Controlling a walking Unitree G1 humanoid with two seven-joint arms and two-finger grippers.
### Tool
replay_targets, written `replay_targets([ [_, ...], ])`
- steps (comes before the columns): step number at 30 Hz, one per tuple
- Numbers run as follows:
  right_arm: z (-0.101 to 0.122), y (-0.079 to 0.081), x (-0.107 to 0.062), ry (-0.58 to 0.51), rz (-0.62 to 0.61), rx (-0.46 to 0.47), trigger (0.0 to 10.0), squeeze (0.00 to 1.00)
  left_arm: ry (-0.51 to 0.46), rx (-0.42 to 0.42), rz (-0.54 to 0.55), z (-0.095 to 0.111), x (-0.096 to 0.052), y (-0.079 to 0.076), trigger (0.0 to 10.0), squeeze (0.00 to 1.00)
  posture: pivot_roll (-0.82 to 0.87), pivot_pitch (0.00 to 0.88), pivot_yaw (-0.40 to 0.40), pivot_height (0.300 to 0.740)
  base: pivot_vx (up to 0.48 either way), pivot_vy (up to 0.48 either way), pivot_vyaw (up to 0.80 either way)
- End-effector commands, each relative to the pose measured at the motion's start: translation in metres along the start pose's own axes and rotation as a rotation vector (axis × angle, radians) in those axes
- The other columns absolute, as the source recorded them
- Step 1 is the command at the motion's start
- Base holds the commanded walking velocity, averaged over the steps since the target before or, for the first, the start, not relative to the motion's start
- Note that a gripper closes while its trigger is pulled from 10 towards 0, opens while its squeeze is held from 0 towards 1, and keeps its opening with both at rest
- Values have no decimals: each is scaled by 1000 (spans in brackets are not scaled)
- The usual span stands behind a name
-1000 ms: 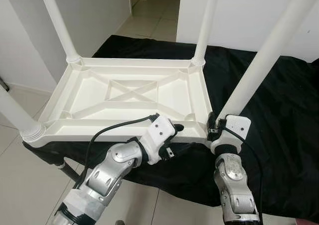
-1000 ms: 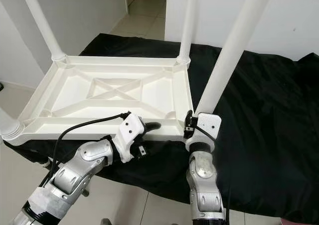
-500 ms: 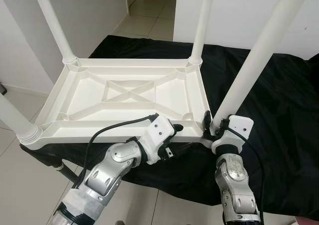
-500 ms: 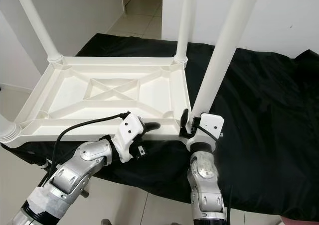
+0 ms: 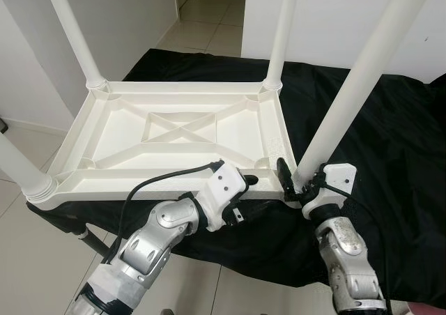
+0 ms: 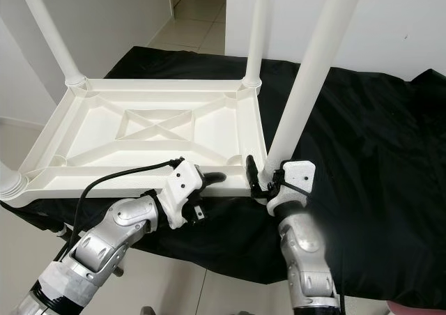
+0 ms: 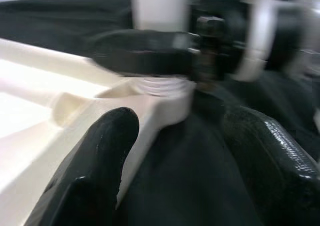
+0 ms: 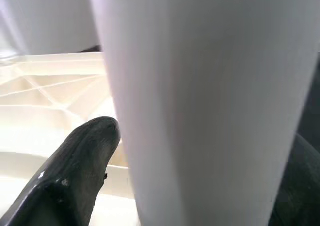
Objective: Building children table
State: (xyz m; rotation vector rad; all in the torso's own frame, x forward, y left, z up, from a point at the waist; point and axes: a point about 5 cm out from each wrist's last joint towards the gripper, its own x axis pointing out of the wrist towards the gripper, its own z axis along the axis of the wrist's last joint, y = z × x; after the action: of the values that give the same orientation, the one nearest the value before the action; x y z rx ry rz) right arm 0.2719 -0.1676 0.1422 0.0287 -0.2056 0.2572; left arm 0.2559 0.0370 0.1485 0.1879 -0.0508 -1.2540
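Note:
The white plastic children's table (image 5: 174,130) lies upside down on a black cloth, with its legs pointing up. My right gripper (image 5: 301,182) is at the base of the near right leg (image 5: 355,92), open around it, one finger (image 8: 75,181) on each side of the leg (image 8: 200,111). My left gripper (image 5: 255,193) is open at the table's near rim (image 5: 139,189), just left of that leg. One of its fingers (image 7: 100,161) lies over the rim and the other sits lower, against the cloth.
The black cloth (image 5: 390,141) covers a low surface that extends to the right of the table. Legs stand at the far left (image 5: 73,33), far right (image 5: 282,33) and near left (image 5: 21,165). Tiled floor (image 5: 28,259) lies below; a doorway (image 5: 209,15) opens behind.
My right forearm has swung to the right and its wrist has turned around the leg base, so one finger now shows left of the leg. The left arm has stayed put.

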Motion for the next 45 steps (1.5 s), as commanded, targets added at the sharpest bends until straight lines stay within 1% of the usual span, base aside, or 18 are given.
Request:
replay_targets([
  [1, 1, -1, 3, -12, 34, 5, 10000, 0, 16, -3, -54, -3, -1, -5, 10000, 0, -53, 81, 19, 740, 0, 0, 0],
  [7, 0, -3, 10, 12, 143, -10, 10000, 0, 19, -6, -59, -4, -2, -8, 10000, 0, -40, 79, 20, 740, 0, 0, 0],
  [8, 0, -4, 11, 21, 160, -23, 9255, 0, 21, -7, -61, -4, -2, -9, 10000, 0, -35, 77, 18, 740, 0, 0, 0],
  [9, -1, -6, 12, 29, 176, -29, 2157, 0, 23, -6, -61, -4, -3, -9, 10000, 0, -33, 76, 17, 740, 0, 0, 0],
  [10, -1, -6, 12, 29, 176, -29, 2157, 0, 23, -6, -61, -4, -3, -9, 10000, 0, -33, 76, 17, 740, 0, 0, 0],
  [11, -2, -7, 13, 35, 186, -36, 0, 0, 24, -4, -59, -4, -3, -9, 10000, 0, -29, 74, 14, 740, 0, 0, 0],
  [18, -6, -8, 9, 50, 233, -27, 0, 0, 24, -2, -53, -4, -4, -9, 10000, 0, -24, 73, 9, 740, 0, 0, 0],
  [23, -9, -8, 6, 59, 223, -21, 0, 0, 26, 1, -59, -5, -3, -9, 10000, 0, -30, 69, 15, 740, 0, 0, 0],
  [24, -9, -8, 5, 59, 210, -15, 10000, 0, 27, 2, -60, -5, -4, -9, 10000, 0, -30, 69, 15, 740, 0, 0, 0],
  [30, -8, -6, 3, 62, 177, -9, 10000, 0, 29, 5, -63, -5, -4, -9, 10000, 0, -36, 70, 17, 740, 0, 0, 0],
  [32, -12, -5, 3, 112, 100, -38, 10000, 0, 33, 7, -64, -6, -4, -9, 10000, 0, -43, 72, 18, 740, 0, 0, 0],
  [34, -12, -5, 3, 112, 100, -38, 10000, 0, 33, 7, -64, -6, -4, -9, 10000, 0, -43, 72, 18, 740, 0, 0, 0],
  [35, -16, -2, 2, 145, 44, -41, 10000, 0, 38, 8, -65, -7, -5, -9, 10000, 0, -45, 75, 16, 740, 0, 0, 0],
  [37, -16, 0, 1, 150, 28, -30, 10000, 0, 40, 8, -66, -7, -5, -9, 10000, 0, -45, 75, 16, 740, 0, 0, 0],
  [39, -16, 6, -1, 155, -54, -22, 10000, 0, 45, 11, -67, -8, -6, -8, 10000, 0, -49, 79, 15, 740, 0, 0, 0],
  [40, -16, 6, -1, 155, -54, -22, 10000, 0, 45, 11, -67, -8, -6, -8, 10000, 0, -49, 79, 15, 740, 0, 0, 0],
  [44, -17, 7, -4, 159, -168, -19, 10000, 0, 47, 13, -64, -8, -6, -6, 10000, 0, -50, 80, 14, 740, 0, 0, 0],
  [45, -19, 7, -7, 170, -256, 5, 10000, 0, 48, 13, -62, -8, -7, -6, 10000, 0, -51, 80, 13, 740, 0, 0, 0],
])
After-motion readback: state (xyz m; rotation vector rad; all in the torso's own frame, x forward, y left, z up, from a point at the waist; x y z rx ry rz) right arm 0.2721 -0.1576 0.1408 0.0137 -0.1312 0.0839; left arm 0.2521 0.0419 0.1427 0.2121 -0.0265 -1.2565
